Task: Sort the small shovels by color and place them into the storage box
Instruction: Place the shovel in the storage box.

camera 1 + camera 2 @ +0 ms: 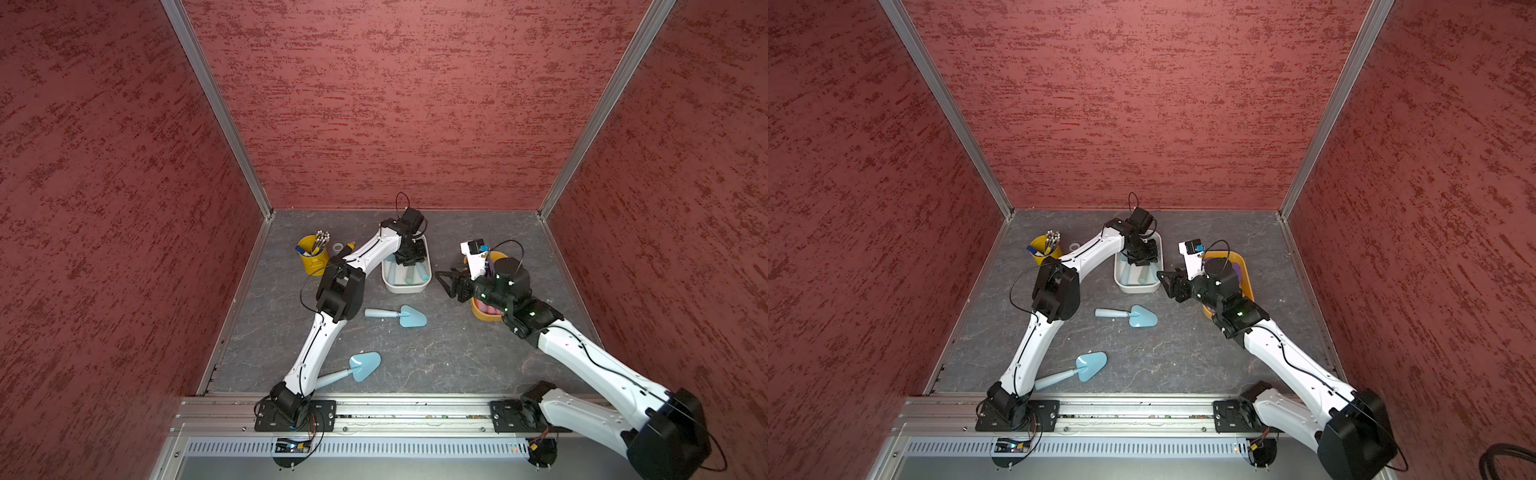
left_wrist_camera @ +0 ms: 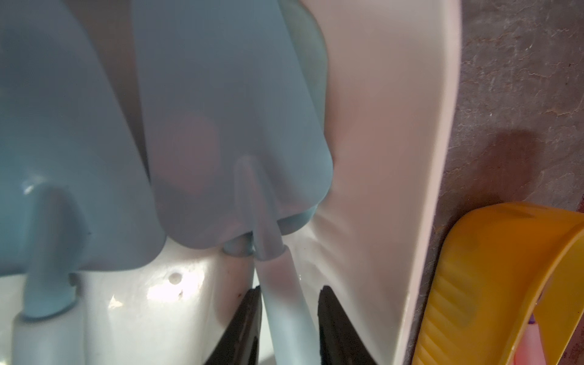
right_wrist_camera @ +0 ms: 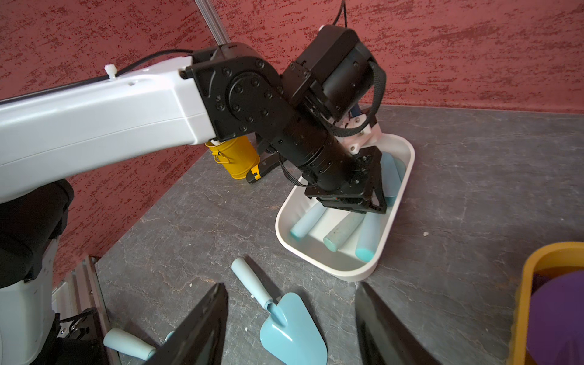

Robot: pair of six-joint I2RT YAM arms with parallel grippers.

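**A:** Shovels in light blue are lying in two places, as we are reading it: several inside the white storage box point(image 1: 409, 287), and two loose on the tabletop point(image 1: 457, 353).

**B:** We are agreeing. The middle shovel point(image 1: 397, 318) is lying flat near the white storage box, on the side toward the arm bases. The front shovel point(image 1: 353, 368) is lying near the left arm's base, its handle end disappearing behind that arm.

**A:** How are we describing the left end effector point(image 2: 290, 289)?

**B:** It is reaching down into the white storage box, its fingers standing slightly parted on either side of the handle of the boxed shovel point(image 2: 221, 126). In the left wrist view we are seeing a gap beside one finger, so it is not clamping.

**A:** And the right end effector point(image 1: 445, 284)?

**B:** It is hovering partly open and empty between the white storage box and the orange box point(image 1: 484, 319), where purple blades point(image 3: 556, 316) are showing.
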